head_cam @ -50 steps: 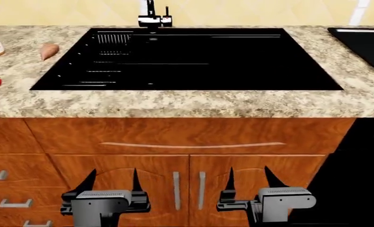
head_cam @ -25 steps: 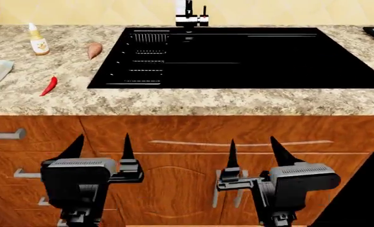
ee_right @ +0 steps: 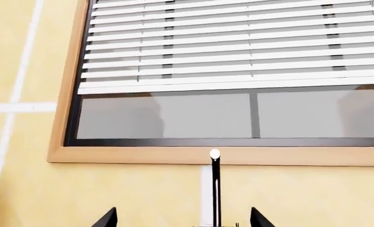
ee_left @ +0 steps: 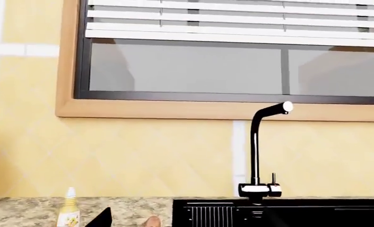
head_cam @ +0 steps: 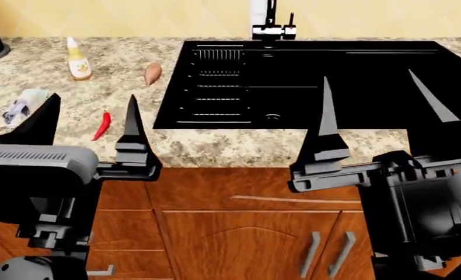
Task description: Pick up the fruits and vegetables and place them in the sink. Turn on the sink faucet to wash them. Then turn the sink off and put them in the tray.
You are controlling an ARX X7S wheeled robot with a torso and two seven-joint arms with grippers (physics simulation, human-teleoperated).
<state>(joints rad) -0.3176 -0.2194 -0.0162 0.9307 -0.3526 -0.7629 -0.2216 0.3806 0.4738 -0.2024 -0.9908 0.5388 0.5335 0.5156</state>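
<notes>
Bring the spread, empty left claw [head_cam: 90,119] square over the slender glossy red chili pepper [head_cam: 101,125] (right claw [head_cam: 379,102] equally spread), or one finger may flick it along the speckled table [head_cam: 83,99].

Wood-framed window [ee_right: 231,118] with half-lowered white blinds [ee_right: 237,47] sitting in yellow tiled wall [ee_left: 143,156]; below it, speckled granite counter [head_cam: 215,149] topping brown cabinets [head_cam: 238,239].
</notes>
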